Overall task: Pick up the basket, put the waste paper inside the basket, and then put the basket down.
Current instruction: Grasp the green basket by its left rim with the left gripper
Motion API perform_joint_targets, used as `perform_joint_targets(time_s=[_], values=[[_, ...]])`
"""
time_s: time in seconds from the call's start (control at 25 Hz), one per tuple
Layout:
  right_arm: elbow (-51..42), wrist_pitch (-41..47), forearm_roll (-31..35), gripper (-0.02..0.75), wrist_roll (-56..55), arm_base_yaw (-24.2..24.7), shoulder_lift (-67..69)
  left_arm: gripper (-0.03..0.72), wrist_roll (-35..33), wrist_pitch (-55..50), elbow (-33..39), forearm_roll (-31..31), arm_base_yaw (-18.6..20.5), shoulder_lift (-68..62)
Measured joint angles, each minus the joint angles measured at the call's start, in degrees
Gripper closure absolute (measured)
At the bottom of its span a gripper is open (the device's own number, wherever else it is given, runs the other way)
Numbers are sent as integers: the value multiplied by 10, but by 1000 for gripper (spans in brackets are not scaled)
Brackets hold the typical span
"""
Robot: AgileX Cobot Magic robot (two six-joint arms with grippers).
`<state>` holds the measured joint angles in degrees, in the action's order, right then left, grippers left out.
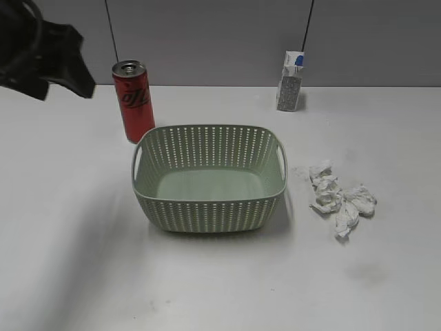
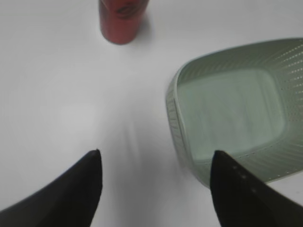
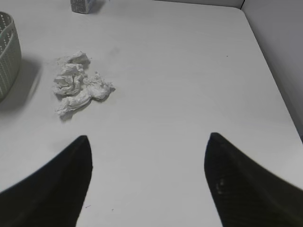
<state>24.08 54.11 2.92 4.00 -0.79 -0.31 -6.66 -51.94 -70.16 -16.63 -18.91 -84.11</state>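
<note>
The pale sage-green basket (image 1: 207, 176) stands empty in the middle of the white table; it also shows in the left wrist view (image 2: 236, 109) and at the left edge of the right wrist view (image 3: 7, 52). The waste paper (image 1: 341, 200), several crumpled white wads, lies on the table to the basket's right, also in the right wrist view (image 3: 78, 85). My left gripper (image 2: 155, 158) is open and empty, above the table left of the basket. My right gripper (image 3: 147, 142) is open and empty, over bare table right of the paper; it is out of the exterior view.
A red soda can (image 1: 134, 100) stands behind the basket's left corner, also in the left wrist view (image 2: 122, 19). A white-and-grey carton (image 1: 290, 81) stands at the back. The left arm's dark body (image 1: 38, 52) hangs at the upper left. The table's right edge (image 3: 272, 75) is near.
</note>
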Motion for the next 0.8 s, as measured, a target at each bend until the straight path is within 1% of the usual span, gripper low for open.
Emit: perform_joint_targets(time_s=[0.16,0.24,0.32,0.44,0.56,0.8], values=[[0,0,0,179,0,0,0,151,54,-2,-30,18,-50,-88],[0,0,0,179,0,0,0,152,89,-3,-45,45,-71,-126],[0,0,0,179,0,0,0,153,111,-3,-58,70,-84,-161],[0,0,0,179,0,0,0,153,124,1,-72,74,-91,-205],[0,0,0,179,0,0,0,154,126,17,-77,61,-94,-235],[0,0,0,179,0,0,0,182,127,40,-77,55,-94,-291]])
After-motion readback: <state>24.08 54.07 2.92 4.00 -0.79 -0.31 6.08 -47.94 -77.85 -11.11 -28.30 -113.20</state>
